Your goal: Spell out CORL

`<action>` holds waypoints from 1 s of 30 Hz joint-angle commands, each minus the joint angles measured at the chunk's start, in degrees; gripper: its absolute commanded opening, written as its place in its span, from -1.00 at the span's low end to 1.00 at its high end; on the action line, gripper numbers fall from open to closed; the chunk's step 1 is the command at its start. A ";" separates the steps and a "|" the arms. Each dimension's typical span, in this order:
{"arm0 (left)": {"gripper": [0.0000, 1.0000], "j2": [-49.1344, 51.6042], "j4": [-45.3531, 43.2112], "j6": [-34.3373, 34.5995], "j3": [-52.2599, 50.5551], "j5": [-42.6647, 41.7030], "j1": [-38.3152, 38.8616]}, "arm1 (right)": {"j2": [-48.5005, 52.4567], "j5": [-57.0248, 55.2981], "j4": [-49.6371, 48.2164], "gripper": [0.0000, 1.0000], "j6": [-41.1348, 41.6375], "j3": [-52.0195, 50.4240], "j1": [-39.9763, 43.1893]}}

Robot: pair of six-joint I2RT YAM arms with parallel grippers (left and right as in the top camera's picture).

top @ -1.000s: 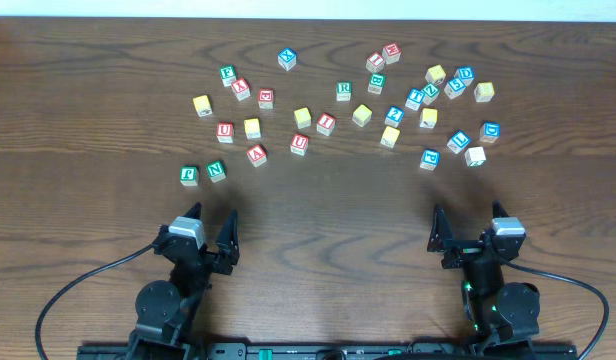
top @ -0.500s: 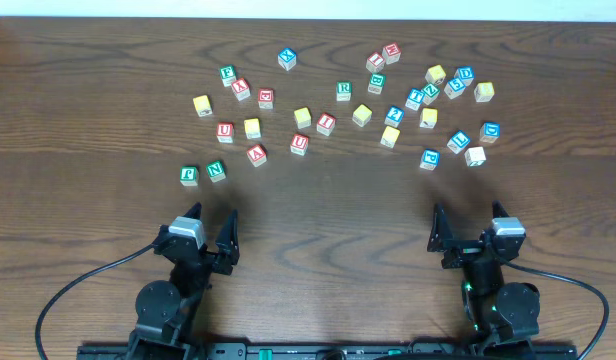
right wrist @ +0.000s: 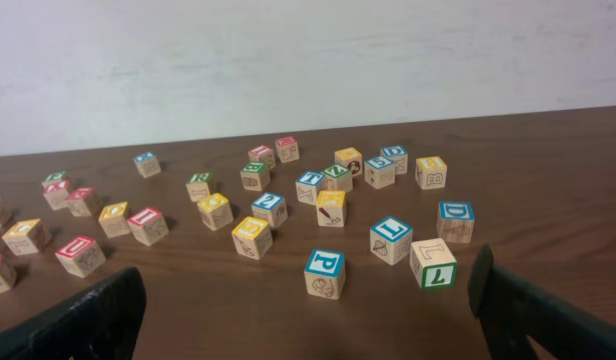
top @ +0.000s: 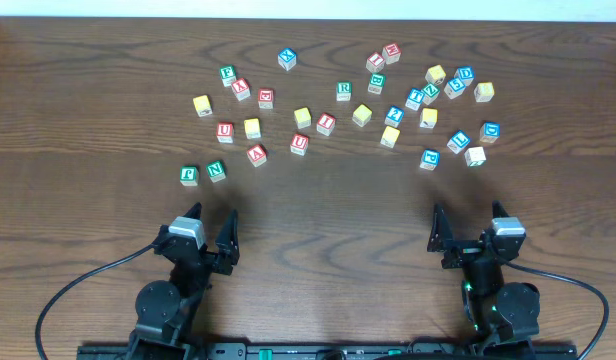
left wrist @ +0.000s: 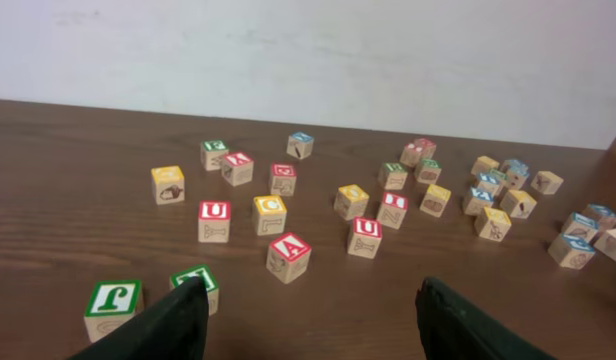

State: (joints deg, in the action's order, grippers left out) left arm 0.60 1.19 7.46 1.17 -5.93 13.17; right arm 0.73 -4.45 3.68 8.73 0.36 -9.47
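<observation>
The desk (top: 318, 210) is dark brown wood, and many small wooden letter cubes are scattered over its far half. Both arms are at the near edge, well apart from all the cubes.

The left fingers (left wrist: 173, 325) are spread about halfway and nothing is between them. The right fingers (right wrist: 528, 310) are spread wide and also hold nothing.

The yellow C cube (left wrist: 270, 213) lies in the left part of the scatter, just beside a red U cube (left wrist: 214, 220) that stands on its left-edge side. The green R cube (top: 343, 90) lies near the middle of the scatter, closer to the far edge, with a small free space around it. The blue L cube (right wrist: 391, 238) is in the right part, on the side of the scatter toward the near edge. It lies between a blue P cube (right wrist: 325, 272) and a blue D cube (right wrist: 455, 220) and touches neither of them.

Further yellow-faced cubes (top: 302, 117) lie among the others, but I cannot read which one carries the O.

The cubes closest to the left fingers are a green N cube (top: 216, 170) and another green-lettered cube (top: 190, 175), side by side.
</observation>
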 commanded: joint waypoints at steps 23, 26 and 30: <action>0.31 64.92 47.04 -12.04 80.50 -0.66 -0.26 | 0.02 0.50 0.31 0.99 0.61 -0.07 0.76; 0.31 74.73 52.04 -13.07 87.38 0.39 -0.26 | 0.02 0.50 0.31 0.99 0.61 -0.07 0.76; 0.31 85.07 51.65 -15.32 88.96 1.09 -0.26 | 0.02 0.50 0.31 0.99 0.63 -0.07 0.76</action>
State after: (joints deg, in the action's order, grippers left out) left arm 79.31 52.34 -4.67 89.10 -6.48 13.17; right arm 0.99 -4.03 3.75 8.73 0.36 -9.47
